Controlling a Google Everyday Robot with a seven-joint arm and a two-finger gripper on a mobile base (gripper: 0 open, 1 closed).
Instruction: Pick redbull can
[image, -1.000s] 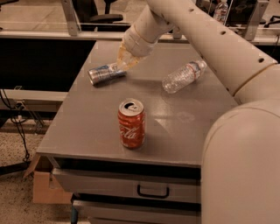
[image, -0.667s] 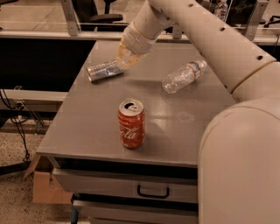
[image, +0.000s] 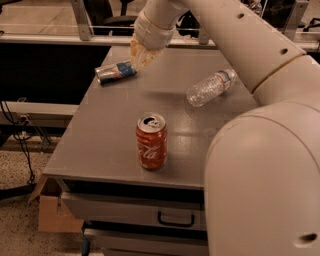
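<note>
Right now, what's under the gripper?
The gripper sits above one end of the redbull can, which lies on its side on the table. That end, and whether they touch, is hidden by the gripper.

Table (image: 100, 145): grey top; your reference point.
Drawer (image: 150, 216): beneath its front edge, black handle.
Cardboard box (image: 55, 216): floor, under its left corner.
Cables (image: 22, 145): left of it.

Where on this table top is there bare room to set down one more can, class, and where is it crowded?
Bare: the table strip between the lying redbull can and the front edge, left of the upright Coca-Cola can; also the middle, between that can and the plastic bottle. Crowded: the back left, where the gripper hangs at the redbull can.
</note>
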